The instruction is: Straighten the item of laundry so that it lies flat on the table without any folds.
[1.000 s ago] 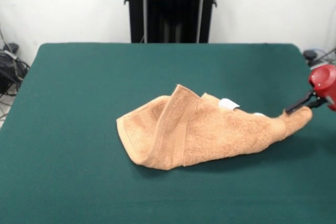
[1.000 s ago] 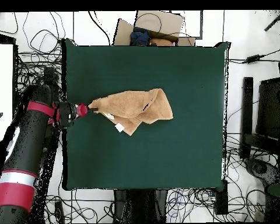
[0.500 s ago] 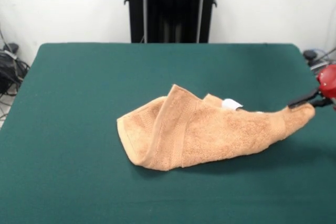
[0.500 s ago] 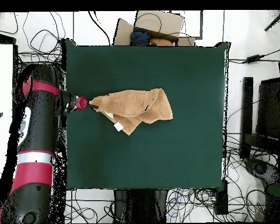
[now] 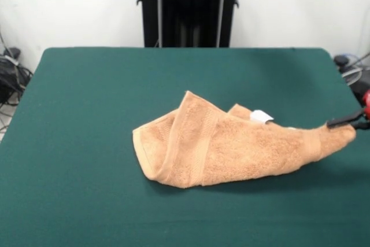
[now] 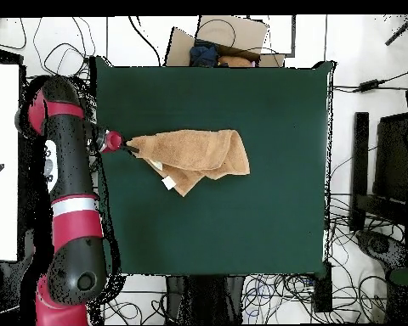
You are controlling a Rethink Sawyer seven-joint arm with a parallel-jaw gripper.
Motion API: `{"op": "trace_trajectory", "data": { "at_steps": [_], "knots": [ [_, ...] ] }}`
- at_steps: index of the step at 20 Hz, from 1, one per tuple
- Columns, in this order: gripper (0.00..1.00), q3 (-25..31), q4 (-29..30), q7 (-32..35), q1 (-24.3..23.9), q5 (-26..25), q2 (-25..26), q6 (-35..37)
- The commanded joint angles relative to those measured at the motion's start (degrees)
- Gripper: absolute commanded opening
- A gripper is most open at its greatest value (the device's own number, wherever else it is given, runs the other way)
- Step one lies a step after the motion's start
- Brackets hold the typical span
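1. Front view: the towel (image 5: 231,148) lies a little right of the middle of the green table (image 5: 87,114), bunched and folded over itself, not flat.
2. Its long axis runs left to right. The wide, folded end is at the left; the towel narrows to a point at the right.
3. The gripper (image 5: 346,123) sits at the table's right edge, and its dark jaws are closed on that pointed tip, which lifts slightly off the table.
4. A small white tag (image 5: 261,117) shows on the towel's far edge, between the fold and the gripped tip.
5. A banded border runs across the left part, where one layer is doubled over another.
6. Overhead view: the same layout appears turned round. The arm (image 6: 67,170) stands along the table's left side, with the gripper (image 6: 129,145) at the towel's (image 6: 199,153) left tip.
7. The key relation: the whole towel stretches away from the jaws along one line, toward the table's middle.
8. My judgement: pulling along that line would only drag the cloth; opening the fold likely needs a sideways move or a fresh grip at the doubled end.
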Motion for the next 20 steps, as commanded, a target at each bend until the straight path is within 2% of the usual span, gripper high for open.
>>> {"op": "trace_trajectory", "data": {
  "at_steps": [1,5,8,13,20],
  "knots": [
    [0.0,-8.77,-10.56,-8.35,-2.25,7.45,6.37,4.1],
    [0.0,-15.33,-12.22,-9.39,-3.84,13.16,10.31,3.06],
    [0.0,-24.59,-13.42,-10.79,-5.99,19.99,13.24,1.72],
    [0.0,-46.26,-12.44,-14.43,-8.55,34.9,13.84,1.3],
    [0.0,-78.33,-6.56,-27.1,-9.56,57.59,10.9,1.98]
  ]
}}
